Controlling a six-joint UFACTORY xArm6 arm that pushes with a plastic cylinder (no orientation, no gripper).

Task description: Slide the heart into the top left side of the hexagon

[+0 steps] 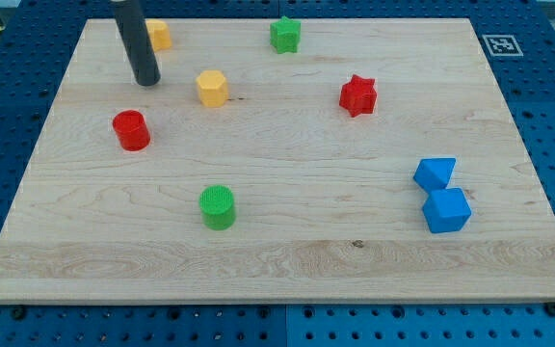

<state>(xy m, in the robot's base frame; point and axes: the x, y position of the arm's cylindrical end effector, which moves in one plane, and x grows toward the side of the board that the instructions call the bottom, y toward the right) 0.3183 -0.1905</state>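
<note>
My tip has no jaws. The partly hidden yellow heart block, orientation unclear, sits just upper-right of it; the yellow hexagon block lies right.

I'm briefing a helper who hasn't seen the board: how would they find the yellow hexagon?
Start at the wooden board and go to its top left quarter, where my tip stands. The yellow hexagon sits just to the tip's right. The other yellow block is half hidden behind the rod, nearer the top edge.

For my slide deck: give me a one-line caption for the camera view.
My tip rests left of the yellow heart and the yellow hexagon, on a board scattered with coloured blocks.
</note>
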